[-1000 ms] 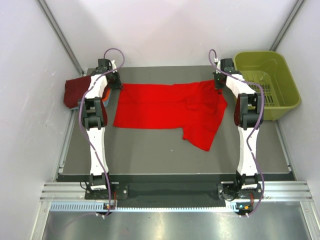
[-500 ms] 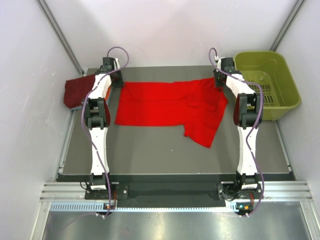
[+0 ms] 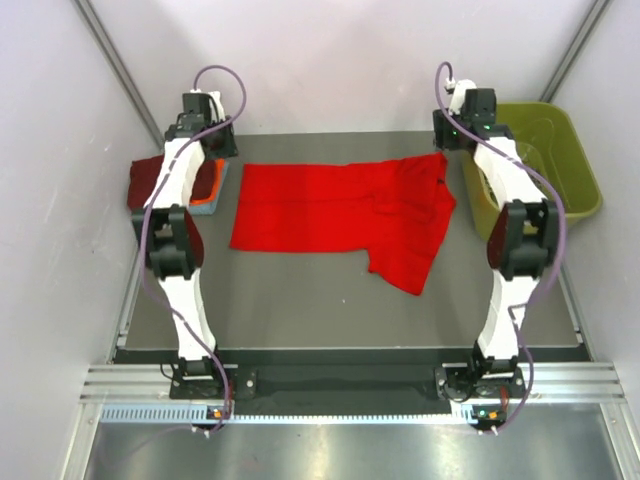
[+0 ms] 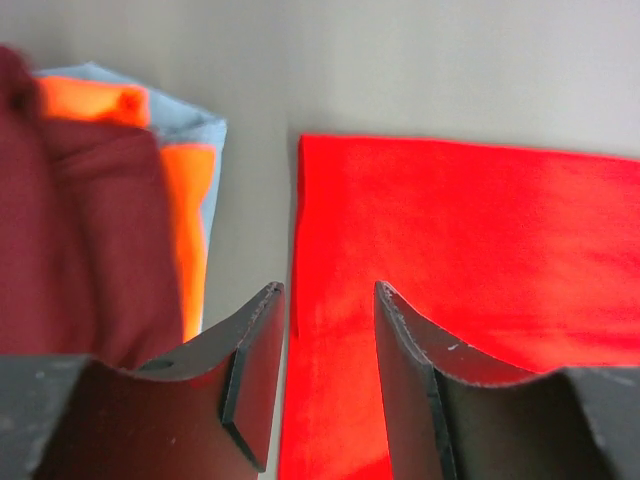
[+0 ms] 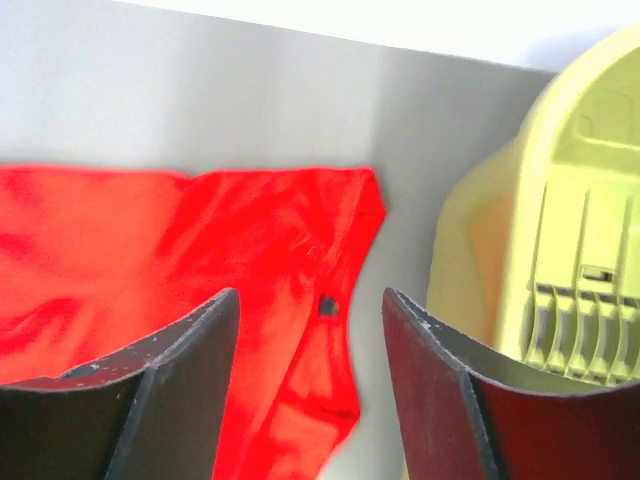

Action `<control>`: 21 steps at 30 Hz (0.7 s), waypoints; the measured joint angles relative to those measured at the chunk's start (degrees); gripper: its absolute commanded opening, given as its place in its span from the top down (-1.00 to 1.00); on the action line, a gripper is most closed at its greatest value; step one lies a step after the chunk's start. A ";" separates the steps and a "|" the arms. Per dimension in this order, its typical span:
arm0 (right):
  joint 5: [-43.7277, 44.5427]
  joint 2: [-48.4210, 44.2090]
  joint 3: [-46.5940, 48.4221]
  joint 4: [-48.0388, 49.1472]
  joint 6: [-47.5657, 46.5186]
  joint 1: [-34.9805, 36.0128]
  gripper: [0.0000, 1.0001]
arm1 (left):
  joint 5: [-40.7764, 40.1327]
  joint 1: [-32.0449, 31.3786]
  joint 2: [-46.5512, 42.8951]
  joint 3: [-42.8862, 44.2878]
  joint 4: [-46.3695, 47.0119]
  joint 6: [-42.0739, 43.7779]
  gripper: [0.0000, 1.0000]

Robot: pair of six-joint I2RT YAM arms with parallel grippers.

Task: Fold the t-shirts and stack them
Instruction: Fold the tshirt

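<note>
A bright red t-shirt (image 3: 340, 212) lies spread flat across the dark table, its right part rumpled, with a corner reaching toward the front. At the far left sits a stack of folded t-shirts (image 3: 158, 180): dark maroon (image 4: 70, 230) on top, orange (image 4: 185, 220) and grey-blue (image 4: 200, 125) beneath. My left gripper (image 3: 205, 150) hovers open above the red shirt's far left corner (image 4: 330, 300), holding nothing. Just as empty, my right gripper (image 3: 452, 135) stands open over the shirt's far right corner (image 5: 310, 300), and the cloth (image 5: 200, 230) lies loose below.
An olive-green plastic basket (image 3: 570, 160) stands at the far right of the table, close beside the right gripper and seen as a basket wall (image 5: 560, 250) in the right wrist view. White walls close in the table on three sides.
Both grippers have opened and let go of the red shirt's far corners, then lifted up and back. The shirt has settled flat.
</note>
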 measured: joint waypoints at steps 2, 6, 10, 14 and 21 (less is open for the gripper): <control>-2.86 -5.90 -4.42 0.20 -0.92 0.00 -0.21 | 0.52 0.13 -6.27 -4.48 0.24 -0.02 0.12; -8.48 -16.44 -16.24 -0.79 -1.42 -0.02 -0.21 | 0.94 0.39 -16.09 -15.39 0.15 -0.87 0.17; -13.79 -23.58 -30.08 -3.26 -2.47 0.11 -0.19 | 1.40 0.94 -19.71 -27.63 -0.33 -3.06 0.21; -14.69 -27.61 -39.87 -9.42 -10.01 2.56 -0.08 | 2.34 1.68 -19.93 -37.70 -2.67 -4.85 0.21; -15.87 -45.70 -59.47 -13.75 -26.10 11.98 -0.08 | 4.33 1.99 -21.20 -40.24 -4.11 -6.54 0.21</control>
